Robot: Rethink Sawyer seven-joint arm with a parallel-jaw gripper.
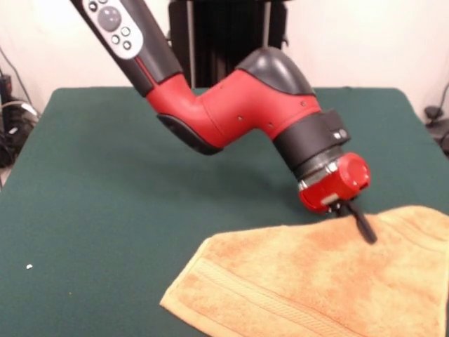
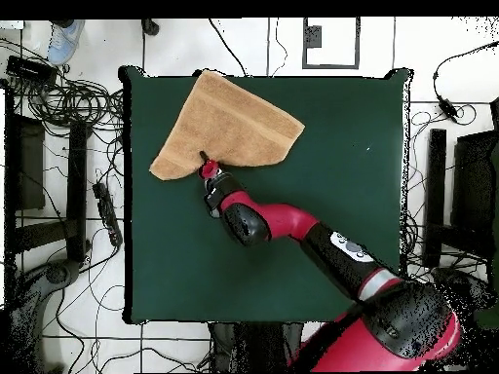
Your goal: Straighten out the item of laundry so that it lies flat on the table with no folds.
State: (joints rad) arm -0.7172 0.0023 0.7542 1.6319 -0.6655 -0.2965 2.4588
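The item of laundry (image 1: pixel 316 281) is an orange-tan terry towel with a ribbed band near its left edge. It lies on the dark green table (image 1: pixel 105 196) at the front right and runs out of the picture at the right and bottom. From overhead the towel (image 2: pixel 229 127) has an uneven, roughly triangular outline near the table's (image 2: pixel 322 224) top-left corner, so it looks folded over. My gripper (image 1: pixel 365 228) points down at a slant and its dark tip rests on the towel's far edge. The overhead view shows the gripper (image 2: pixel 204 159) at the towel's lower edge.
The red arm (image 1: pixel 238 105) reaches across the table's middle from the far side. A small white speck (image 1: pixel 29 266) lies on the table at the left. Cables (image 2: pixel 78 88) and dark equipment surround the table on the floor. A shoe (image 2: pixel 63 39) shows at the top left.
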